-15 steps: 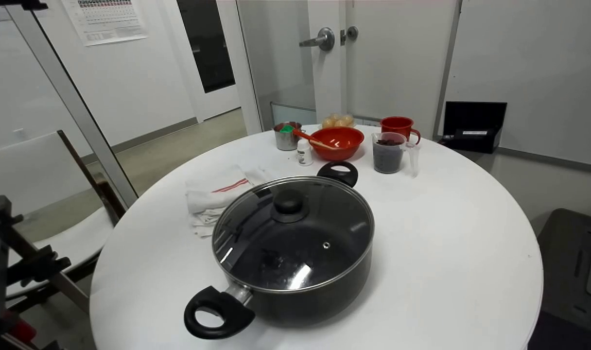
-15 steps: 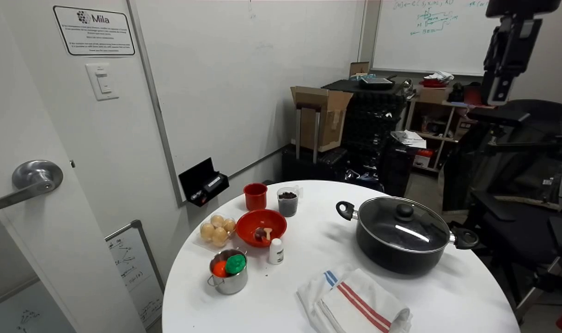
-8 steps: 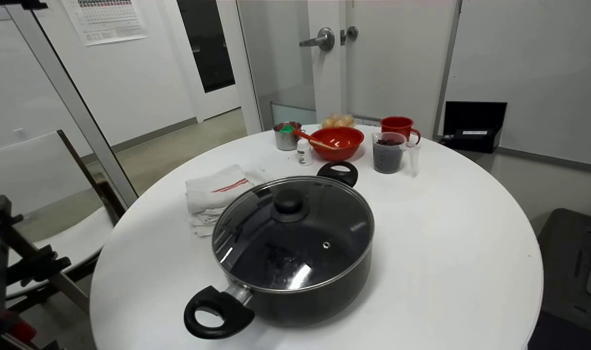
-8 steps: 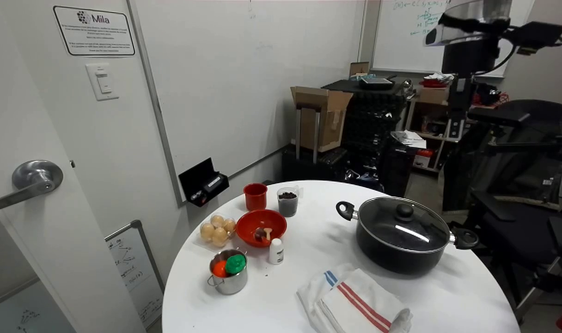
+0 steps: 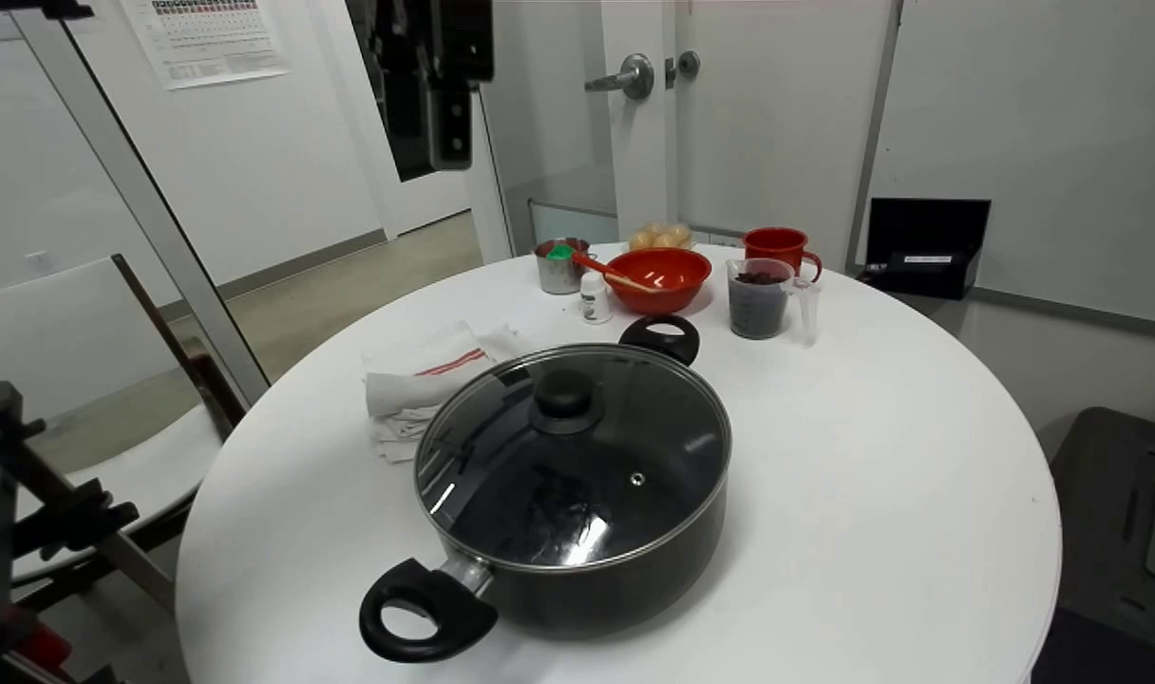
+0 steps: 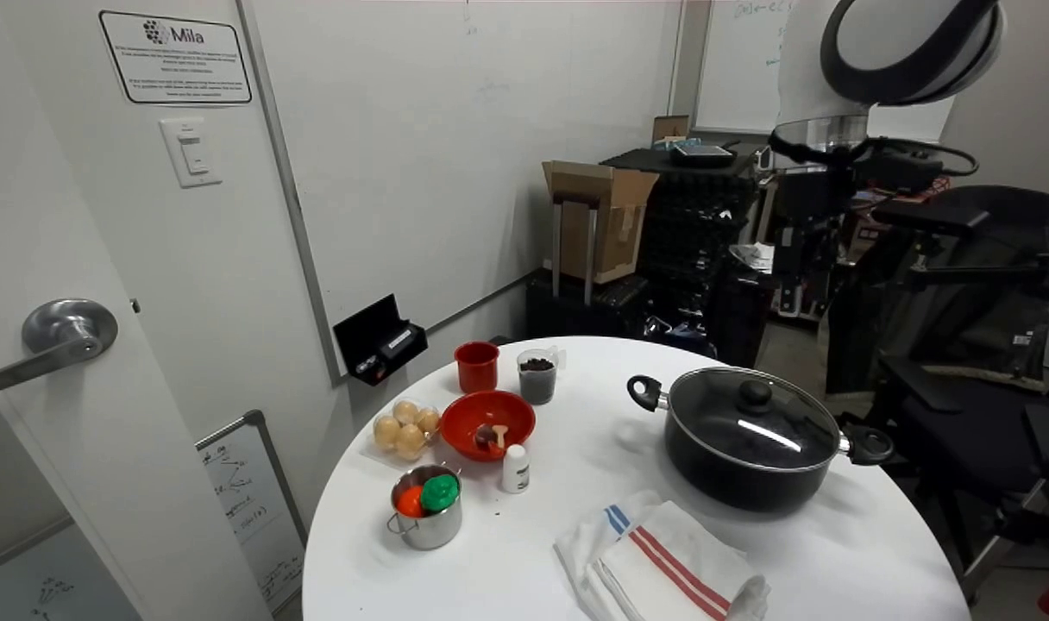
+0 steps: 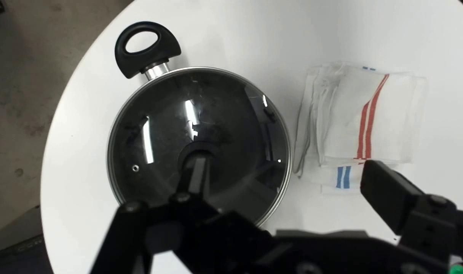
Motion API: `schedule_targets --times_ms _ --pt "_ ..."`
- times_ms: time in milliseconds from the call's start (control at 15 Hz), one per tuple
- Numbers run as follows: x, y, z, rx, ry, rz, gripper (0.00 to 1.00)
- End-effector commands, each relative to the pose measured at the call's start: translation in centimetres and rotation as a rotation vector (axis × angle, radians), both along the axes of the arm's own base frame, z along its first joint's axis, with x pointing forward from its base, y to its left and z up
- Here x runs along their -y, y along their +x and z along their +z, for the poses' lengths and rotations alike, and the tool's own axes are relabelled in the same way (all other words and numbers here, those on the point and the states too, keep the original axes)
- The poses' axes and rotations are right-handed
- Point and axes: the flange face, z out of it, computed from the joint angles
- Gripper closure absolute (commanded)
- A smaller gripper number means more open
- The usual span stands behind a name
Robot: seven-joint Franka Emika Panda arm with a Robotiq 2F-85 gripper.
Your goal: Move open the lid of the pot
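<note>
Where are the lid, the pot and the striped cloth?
Lid (image 5: 576, 467): in an exterior view, on its glass.
Pot (image 6: 731, 485): in an exterior view, on its black side wall.
Striped cloth (image 7: 345, 125): in the wrist view, on its white fabric, off the stripes.

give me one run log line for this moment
round clear glass lid: seated on wide black two-handled pot; end effector: open, apart from lid; opening: pending

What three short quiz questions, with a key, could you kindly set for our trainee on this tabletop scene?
1. True or false: the glass lid sits on the black pot.
2. The gripper is: A, shut on the lid; B, open; C, out of every view.
3. Fill in: the folded cloth beside the pot shows ___ and ___ stripes.

Key: 1, true. 2, B. 3, red and blue.
</note>
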Motion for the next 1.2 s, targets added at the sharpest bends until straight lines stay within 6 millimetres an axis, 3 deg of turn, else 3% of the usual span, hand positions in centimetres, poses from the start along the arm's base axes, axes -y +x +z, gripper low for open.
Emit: schedule_targets --times_ms 0,533,1133 --pt "1.9 2.4 -4.1 -0.016 -0.013 -0.098 0.00" --pt "4.7 4.1 -11.7 -0.070 -0.067 -0.261 0.00" --pt "5.6 4.9 -16.8 -0.126 -0.077 -0.321 0.00"
